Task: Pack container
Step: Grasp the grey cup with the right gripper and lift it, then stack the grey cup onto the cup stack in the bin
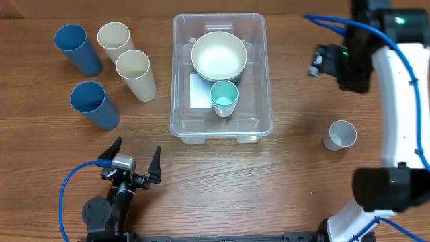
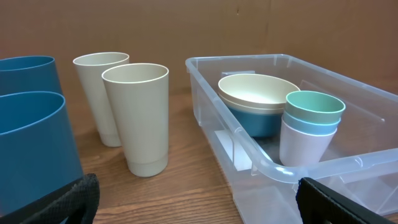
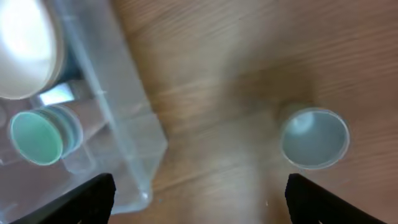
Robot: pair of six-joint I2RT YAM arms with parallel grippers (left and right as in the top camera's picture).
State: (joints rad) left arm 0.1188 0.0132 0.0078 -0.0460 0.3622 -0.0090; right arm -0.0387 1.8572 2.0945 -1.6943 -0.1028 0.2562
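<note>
Seemingly, the grey cup (image 1: 340, 135) stands well apart, right of the container (image 1: 269, 87).

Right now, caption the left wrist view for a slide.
Two cream tumblers stand beside the clear container holding stacked bowls and nested cups.

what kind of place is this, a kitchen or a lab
Probably a robot test bench, not a kitchen: the left gripper and right gripper at a wooden table, with a clear container of stacked bowls and cups.
</note>
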